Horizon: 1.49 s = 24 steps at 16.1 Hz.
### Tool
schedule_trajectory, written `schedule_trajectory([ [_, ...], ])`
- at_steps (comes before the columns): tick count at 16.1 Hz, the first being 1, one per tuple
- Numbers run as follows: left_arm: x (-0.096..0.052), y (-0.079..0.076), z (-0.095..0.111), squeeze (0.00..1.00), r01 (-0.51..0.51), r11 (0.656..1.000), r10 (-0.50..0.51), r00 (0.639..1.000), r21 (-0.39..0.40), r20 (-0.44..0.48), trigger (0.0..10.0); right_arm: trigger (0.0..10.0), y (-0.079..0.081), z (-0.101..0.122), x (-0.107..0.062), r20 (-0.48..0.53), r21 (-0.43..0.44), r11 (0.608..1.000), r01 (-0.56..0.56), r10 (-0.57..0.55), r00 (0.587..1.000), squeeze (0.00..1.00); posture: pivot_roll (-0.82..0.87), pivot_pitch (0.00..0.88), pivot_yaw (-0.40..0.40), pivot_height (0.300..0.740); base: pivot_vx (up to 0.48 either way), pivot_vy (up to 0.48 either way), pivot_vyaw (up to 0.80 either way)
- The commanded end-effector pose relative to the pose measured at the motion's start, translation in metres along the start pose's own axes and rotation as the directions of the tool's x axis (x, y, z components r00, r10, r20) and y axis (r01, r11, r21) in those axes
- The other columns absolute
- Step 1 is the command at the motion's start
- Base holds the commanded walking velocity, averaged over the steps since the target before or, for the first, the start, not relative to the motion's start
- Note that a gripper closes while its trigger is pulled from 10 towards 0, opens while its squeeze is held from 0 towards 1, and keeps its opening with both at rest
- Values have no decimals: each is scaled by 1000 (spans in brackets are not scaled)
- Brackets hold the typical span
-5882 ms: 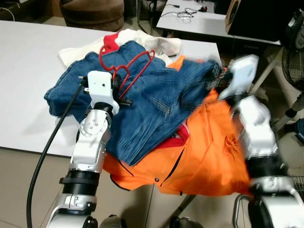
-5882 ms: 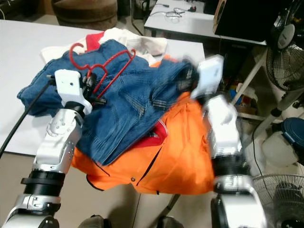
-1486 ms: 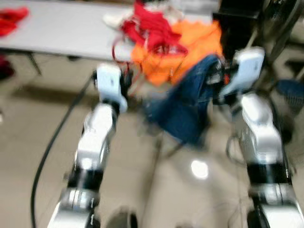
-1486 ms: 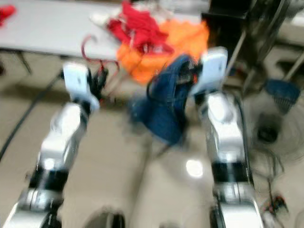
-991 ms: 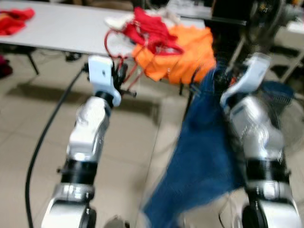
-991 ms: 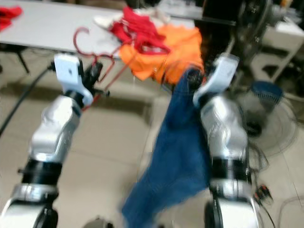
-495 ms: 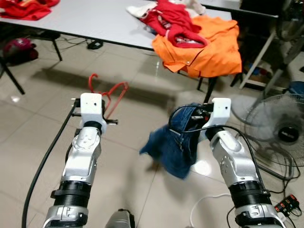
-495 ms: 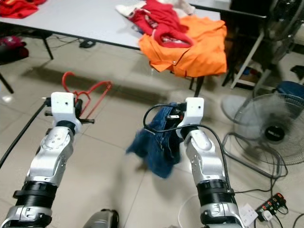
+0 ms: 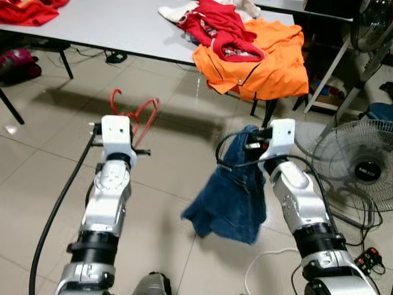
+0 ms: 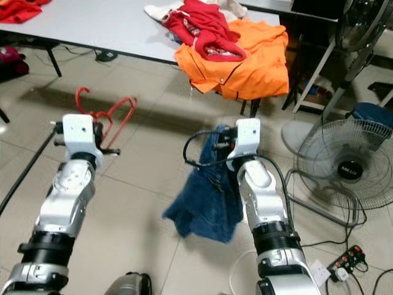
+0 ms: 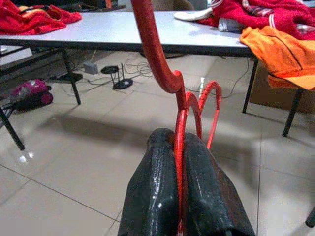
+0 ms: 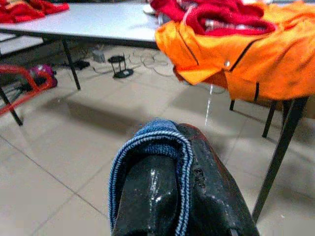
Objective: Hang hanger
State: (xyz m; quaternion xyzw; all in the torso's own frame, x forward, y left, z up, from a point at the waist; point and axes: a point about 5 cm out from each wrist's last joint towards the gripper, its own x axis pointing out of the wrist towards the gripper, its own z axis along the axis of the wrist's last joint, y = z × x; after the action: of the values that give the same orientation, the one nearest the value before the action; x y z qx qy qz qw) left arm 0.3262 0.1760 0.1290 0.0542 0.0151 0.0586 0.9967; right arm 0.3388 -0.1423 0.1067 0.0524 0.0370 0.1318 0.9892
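Red hanger (image 11: 183,105) pinched in left tool (image 11: 179,196); right tool (image 12: 170,196), at 3 o'clock, grips jeans (image 9: 236,196), now hanging longer than before.

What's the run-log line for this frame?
left gripper: shut on red hanger | right gripper: shut on blue jeans, hanging | orange shirt: on table

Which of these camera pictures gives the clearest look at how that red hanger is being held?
The left wrist view: the red hanger sits pinched between the two black fingers of the left gripper, its hook curving up close to the lens. The head views show part of the hanger outline above the left arm, but the grip itself is small there.
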Motion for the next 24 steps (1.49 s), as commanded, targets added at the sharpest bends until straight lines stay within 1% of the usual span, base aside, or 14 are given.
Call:
schedule_trajectory([
  [1, -3, -6, 8, 0, 29, 1000, -29, 998, -9, 47, 10000, 0, 1, -2, -2, 16, -30, 999, -14, 14, 1000, 0, 98, 26, -57, 740, 0, -480, 0],
  [3, -6, -9, 5, 0, 19, 999, -18, 999, -37, 36, 10000, 0, 4, -6, -4, 11, -53, 998, -31, 32, 999, 0, 95, 13, -52, 740, 0, -424, 0],
  [6, -4, -16, 0, 0, 29, 999, -29, 1000, -38, 11, 10000, 0, 5, -6, -5, 40, -80, 997, 6, -2, 999, 0, 83, 8, -44, 740, 0, 0, 0],
  [8, -4, -19, 1, 0, 40, 999, -39, 999, -24, 16, 10000, 0, 5, -7, -9, 54, -82, 997, -1, 5, 999, 0, 78, 14, -47, 740, 0, 0, 0],
  [9, -2, -21, 7, 0, 74, 996, -72, 996, -44, 49, 10000, 0, 6, -10, -14, 54, -87, 996, -2, 7, 999, 0, 68, 9, -49, 740, 0, 0, 519],
  [10, -1, -21, 8, 0, 76, 996, -73, 996, -55, 53, 10000, 0, 6, -11, -14, 54, -88, 996, -4, 8, 999, 0, 63, 7, -47, 740, 266, 304, 513],
  [12, 1, -27, 8, 0, 79, 994, -76, 996, -69, 45, 10000, 0, 3, -9, -15, 61, -87, 996, 4, 2, 998, 0, 45, 2, -41, 740, 133, 390, 506],
  [14, 2, -37, 4, 0, 86, 995, -86, 996, -48, 15, 10000, 0, -4, -5, -16, 68, -70, 997, 15, -11, 998, 0, 33, 9, -33, 740, 0, 0, 503],
  [17, 0, -35, 1, 0, 87, 995, -87, 996, -52, 0, 10000, 0, -10, -5, -17, 63, -60, 998, 34, -30, 998, 0, 33, 34, -24, 740, 0, 0, 488],
  [18, -4, -31, -4, 0, 93, 996, -93, 996, -4, 1, 10000, 0, -13, -4, -19, 67, -73, 997, 39, -34, 997, 0, 38, 35, -27, 740, 0, 0, 469],
  [20, -10, -21, -10, 0, 76, 996, -77, 997, -37, -6, 10000, 0, -22, -4, -24, 72, -86, 994, 63, -57, 996, 0, 50, 38, -39, 740, 0, -240, 463],
  [21, -15, -18, -11, 0, 65, 997, -65, 998, -35, -5, 10000, 0, -25, -5, -28, 70, -104, 992, 69, -62, 996, 0, 63, 44, -53, 740, 0, -480, 456],
  [22, -17, -18, -13, 0, 59, 998, -60, 998, -38, -11, 10000, 0, -25, -8, -29, 61, -90, 994, 67, -62, 996, 0, 71, 43, -57, 740, 0, -480, 456],
  [24, -17, -25, -8, 0, 52, 998, -51, 999, -39, 5, 10000, 0, -21, -11, -27, 50, -69, 996, 57, -53, 997, 0, 82, 41, -59, 740, 0, -480, 456],
])
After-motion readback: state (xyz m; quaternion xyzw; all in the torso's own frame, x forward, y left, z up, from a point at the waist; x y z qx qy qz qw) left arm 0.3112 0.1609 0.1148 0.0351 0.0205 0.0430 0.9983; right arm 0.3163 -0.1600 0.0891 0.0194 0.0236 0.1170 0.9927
